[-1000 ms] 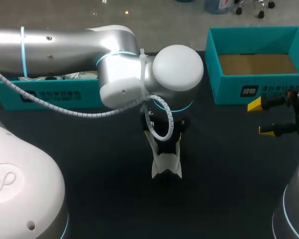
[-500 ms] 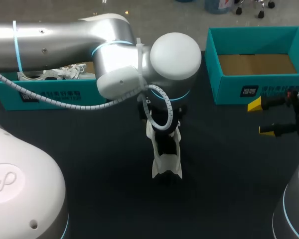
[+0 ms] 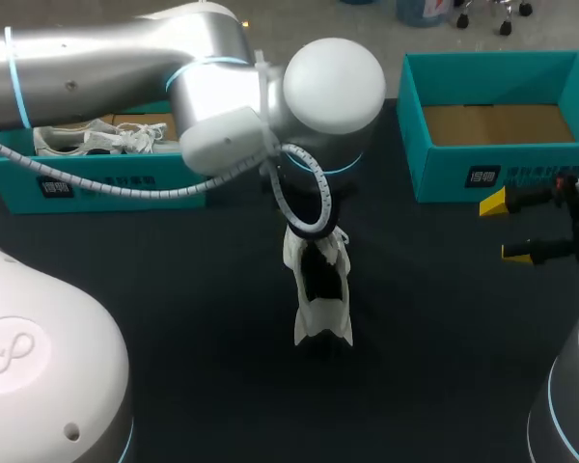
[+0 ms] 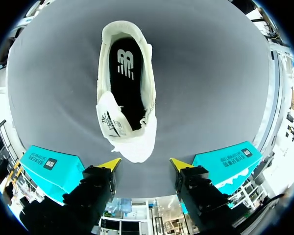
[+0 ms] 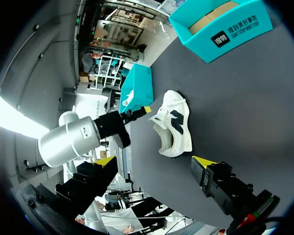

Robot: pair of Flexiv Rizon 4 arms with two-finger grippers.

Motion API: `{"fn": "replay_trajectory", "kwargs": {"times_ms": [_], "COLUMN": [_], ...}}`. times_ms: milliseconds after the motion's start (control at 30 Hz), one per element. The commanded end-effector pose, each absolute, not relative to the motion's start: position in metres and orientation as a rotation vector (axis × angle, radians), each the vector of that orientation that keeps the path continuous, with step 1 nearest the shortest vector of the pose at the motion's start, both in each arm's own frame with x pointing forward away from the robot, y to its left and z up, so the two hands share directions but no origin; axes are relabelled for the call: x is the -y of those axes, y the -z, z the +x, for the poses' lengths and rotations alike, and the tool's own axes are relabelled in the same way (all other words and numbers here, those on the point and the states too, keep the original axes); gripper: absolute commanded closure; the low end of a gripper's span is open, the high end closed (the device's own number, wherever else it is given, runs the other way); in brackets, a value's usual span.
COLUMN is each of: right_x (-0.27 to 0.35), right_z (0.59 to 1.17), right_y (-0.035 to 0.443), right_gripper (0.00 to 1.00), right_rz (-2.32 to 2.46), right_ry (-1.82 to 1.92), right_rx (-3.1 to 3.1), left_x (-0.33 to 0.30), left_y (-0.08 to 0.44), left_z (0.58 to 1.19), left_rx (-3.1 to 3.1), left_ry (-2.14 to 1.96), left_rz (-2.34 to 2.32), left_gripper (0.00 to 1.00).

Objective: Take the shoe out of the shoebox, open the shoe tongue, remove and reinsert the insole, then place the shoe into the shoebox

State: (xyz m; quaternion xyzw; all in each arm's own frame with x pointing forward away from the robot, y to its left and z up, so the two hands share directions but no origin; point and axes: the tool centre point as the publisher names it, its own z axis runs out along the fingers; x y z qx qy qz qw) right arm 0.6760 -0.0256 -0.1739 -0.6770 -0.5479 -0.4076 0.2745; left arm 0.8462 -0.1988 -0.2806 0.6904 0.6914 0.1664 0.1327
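At the left edge of the dark table [image 3: 174,386] a teal shoebox [image 3: 116,185] holds a second white shoe [image 3: 77,140], left aside while its partner is worked on. From that side the left arm [image 3: 96,68] reaches past the box to the middle, its wrist hanging directly over the white shoe [image 3: 321,318], which stands upright on its sole on the bare tabletop, between the two boxes and touching neither — set in the open, it seems, so that fingers can come at it from above. Seen from the left wrist, the left gripper [image 4: 144,164] is spread wide and grasps nothing, its yellow tips flanking the toe end without touching it; just ahead of them the tongue [image 4: 110,120] is folded up and out of the opening, leaving the dark insole [image 4: 126,73] exposed and lying flat inside. That pose suggests the shoe is out and its tongue opened, with the insole work the likely business in hand. Further right the other teal shoebox [image 3: 444,178] stands empty, brown floor showing — a ready place for the shoe's return. At the far right the right gripper [image 3: 507,229] hovers just in front of that box, fingers parted and empty, well apart from the shoe and apparently waiting its turn.
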Motion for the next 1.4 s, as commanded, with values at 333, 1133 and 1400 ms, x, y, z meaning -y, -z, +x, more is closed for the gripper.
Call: {"fn": "replay_trajectory", "kwargs": {"times_ms": [333,1133,1400], "right_x": [0.025,0.025,0.025], "right_z": [0.675,0.675,0.675], "right_y": [0.174,0.174,0.174], "right_gripper": [0.00,0.00,0.00], "right_rz": [-1.826,-1.826,-1.826], "right_ry": [1.094,1.094,1.094], "right_rx": [1.473,1.473,1.473], "left_x": [0.198,0.205,0.194], "left_y": [0.283,0.319,0.289], "left_z": [0.842,0.809,0.827], "left_rx": [-1.983,-1.994,-1.992], "left_ry": [-0.459,-0.344,-0.399], "left_rz": [2.026,2.161,2.077], "left_gripper": [1.00,1.00,1.00]}}
